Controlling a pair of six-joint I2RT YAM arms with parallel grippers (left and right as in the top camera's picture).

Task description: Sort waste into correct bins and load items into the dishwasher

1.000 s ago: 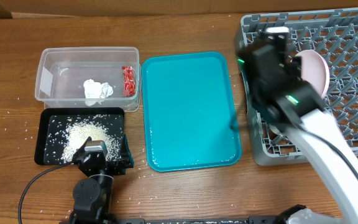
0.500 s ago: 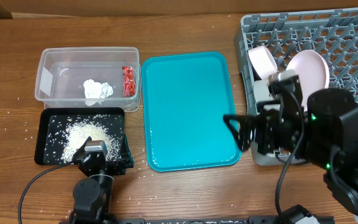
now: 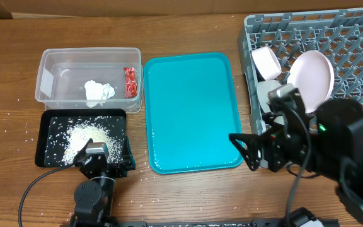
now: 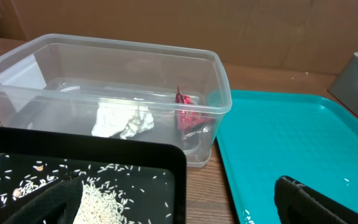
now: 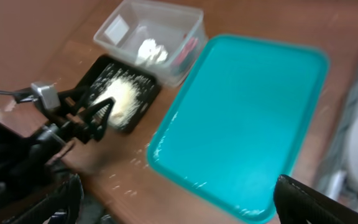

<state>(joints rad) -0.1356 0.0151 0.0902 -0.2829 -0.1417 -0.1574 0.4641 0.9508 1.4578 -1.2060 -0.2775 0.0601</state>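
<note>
The clear tub [image 3: 49,66] holds the white paper wad [image 3: 98,91] and the red wrapper [image 3: 130,82]; both also show in the left wrist view, the wad [image 4: 124,122] and the wrapper [image 4: 186,112]. The black tray [image 3: 52,120] holds a heap of rice [image 3: 84,140]. The grey dish rack [image 3: 351,38] holds a pale pink plate [image 3: 314,72] on edge and a white bowl [image 3: 266,61]. My left gripper [image 3: 106,165] is open and empty at the black tray's front edge. My right gripper [image 3: 247,151] is open and empty above the teal tray's front right corner. No chopsticks are visible.
A teal serving tray [image 3: 191,113] lies between the bins and the rack, bare but for a few grains. Loose rice grains are scattered on the wooden table round the black tray and the teal tray's front edge [image 5: 135,165].
My right arm has drawn back from over the rack toward the front of the table, uncovering the plate and bowl in the rack. The left arm has not moved.
</note>
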